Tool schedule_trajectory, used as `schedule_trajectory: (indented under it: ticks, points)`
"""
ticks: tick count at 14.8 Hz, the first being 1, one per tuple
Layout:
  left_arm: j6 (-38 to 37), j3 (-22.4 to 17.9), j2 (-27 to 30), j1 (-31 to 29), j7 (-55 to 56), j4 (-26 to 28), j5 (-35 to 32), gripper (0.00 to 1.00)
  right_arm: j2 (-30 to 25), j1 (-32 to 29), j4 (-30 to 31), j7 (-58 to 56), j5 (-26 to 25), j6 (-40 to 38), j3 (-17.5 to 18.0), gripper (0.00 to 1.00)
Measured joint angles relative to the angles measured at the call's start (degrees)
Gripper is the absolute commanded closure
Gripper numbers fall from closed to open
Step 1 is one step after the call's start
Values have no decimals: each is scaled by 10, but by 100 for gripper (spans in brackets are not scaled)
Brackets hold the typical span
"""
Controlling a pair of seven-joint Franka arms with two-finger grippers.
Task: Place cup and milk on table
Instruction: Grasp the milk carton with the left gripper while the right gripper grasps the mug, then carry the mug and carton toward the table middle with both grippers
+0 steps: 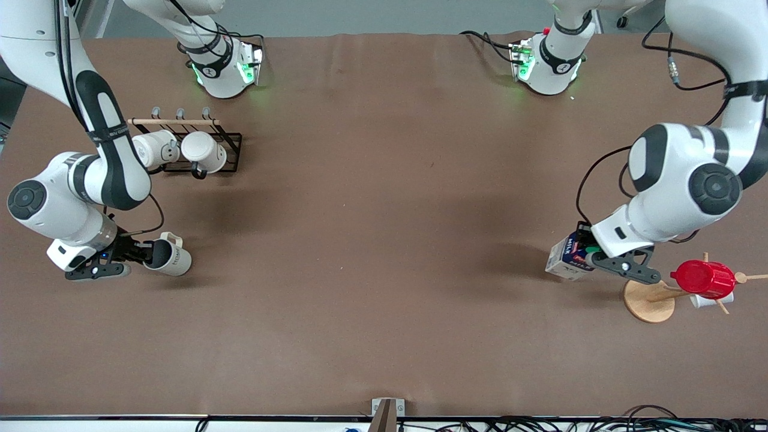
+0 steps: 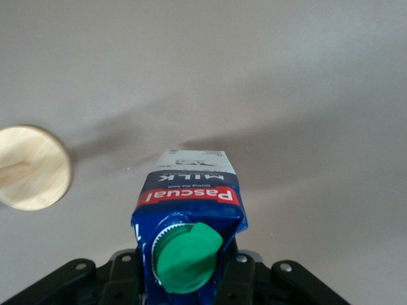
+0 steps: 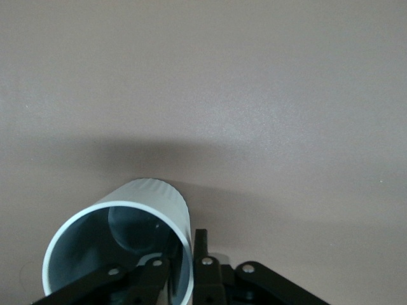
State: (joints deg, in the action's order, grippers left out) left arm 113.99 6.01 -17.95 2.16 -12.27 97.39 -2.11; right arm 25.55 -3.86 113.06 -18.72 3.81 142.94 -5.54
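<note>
The right gripper (image 1: 139, 252) pinches the rim of the cream mug (image 1: 170, 255), one finger inside the grey interior and one outside; the mug stands upright on the brown table (image 1: 384, 270) at the right arm's end. The left gripper (image 1: 591, 257) clamps the milk carton (image 1: 567, 258) by its blue gabled top, green cap (image 2: 186, 257) facing the wrist, over the table beside the wooden stand's round base (image 1: 648, 300).
</note>
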Motion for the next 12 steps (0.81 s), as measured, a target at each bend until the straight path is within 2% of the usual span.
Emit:
schedule_trajectory:
  ticks: [2, 5, 8, 12]
  points:
    - [-67, 1, 17, 0, 1, -49, 0, 56, -2, 1, -8, 1, 0, -13, 2, 100]
    - [-137, 2, 31, 0, 5, -110, 0, 56, -6, 4, -58, 19, 0, -119, 2, 100]
    - [-148, 3, 34, 0, 13, -124, 0, 56, -33, 40, -115, 89, 1, -239, 5, 100]
    - [-154, 7, 34, 4, 36, -125, 0, 56, -61, 151, -128, 245, 2, -274, 11, 100]
